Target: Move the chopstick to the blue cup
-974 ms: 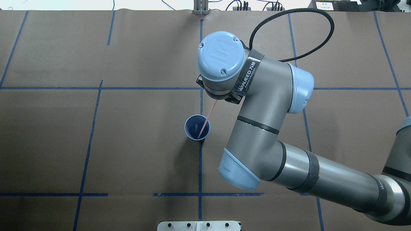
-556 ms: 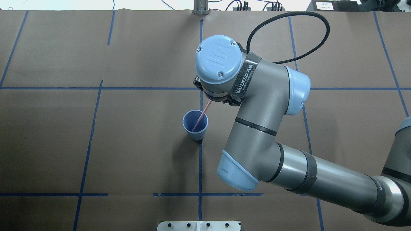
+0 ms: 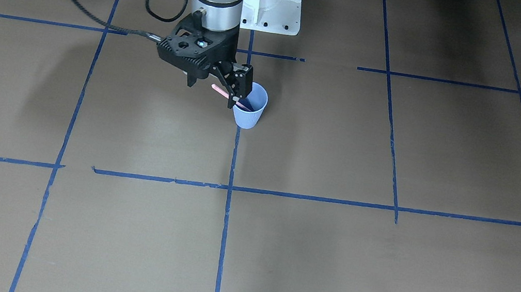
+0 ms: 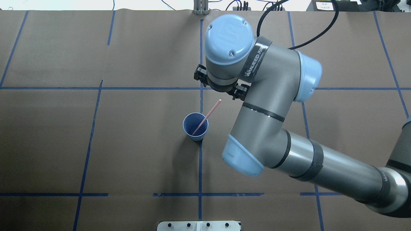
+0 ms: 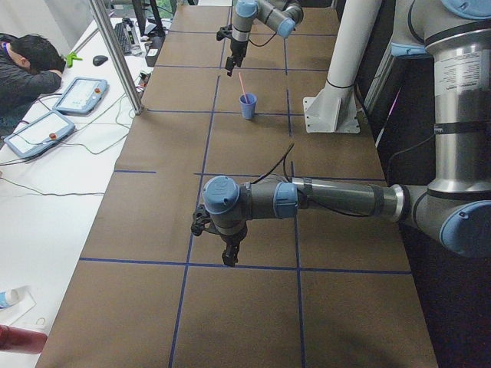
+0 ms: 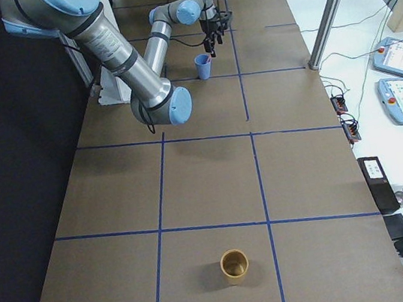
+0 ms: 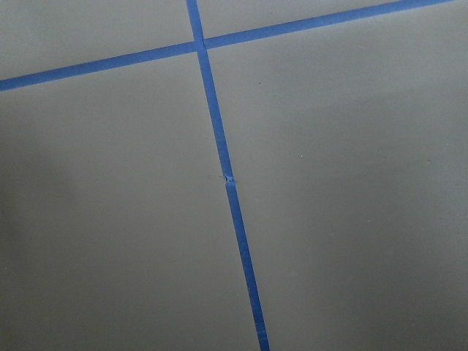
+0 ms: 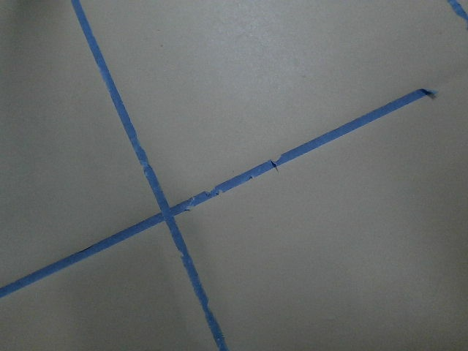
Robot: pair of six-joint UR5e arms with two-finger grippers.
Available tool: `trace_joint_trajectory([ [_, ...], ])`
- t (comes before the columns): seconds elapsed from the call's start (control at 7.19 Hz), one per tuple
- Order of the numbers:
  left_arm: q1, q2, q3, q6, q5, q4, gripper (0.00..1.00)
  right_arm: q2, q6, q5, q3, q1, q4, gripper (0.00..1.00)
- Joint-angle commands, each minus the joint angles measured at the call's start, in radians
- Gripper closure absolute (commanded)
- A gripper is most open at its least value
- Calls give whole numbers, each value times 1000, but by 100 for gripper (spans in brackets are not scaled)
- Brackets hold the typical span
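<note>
The blue cup stands upright near the table's middle; it also shows in the front view. The pale pink chopstick leans in it, lower end inside and upper end sticking out past the rim toward the right arm. My right gripper is open, just above and beside the cup, and the chopstick's upper end shows between its fingers, held by neither. From overhead the wrist hides its fingers. My left gripper shows only in the exterior left view, low over the table, and I cannot tell its state.
A tan cup stands far off toward the table's right end. The white robot base plate sits at the near edge. Blue tape lines grid the brown table cover. An operator sits beside the table.
My right gripper has let go of the chopstick, and the wrist has risen slightly. The chopstick now leans in the cup on its own.
</note>
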Motion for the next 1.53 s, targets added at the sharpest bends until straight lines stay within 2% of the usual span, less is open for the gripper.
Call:
trace_joint_trajectory([
  [0.0,-1,0,2,2,2,0,0,-42,-184,181,3,125,0,0],
  [0.14,0,8,14,2,3,0,0,-79,-291,227,3,175,0,0],
  [0.42,-1,7,11,-2,98,0,0,-193,-550,348,38,312,0,0],
  [0.56,-1,7,9,-2,92,2,0,-253,-672,391,55,376,0,0],
  [0.97,0,3,-8,-3,91,3,0,-472,-1075,433,91,544,2,0],
  [1.11,0,2,-8,-3,89,5,0,-570,-1213,465,118,609,2,0],
  [1.39,0,0,-2,-2,89,0,0,-754,-1521,468,135,743,3,0],
])
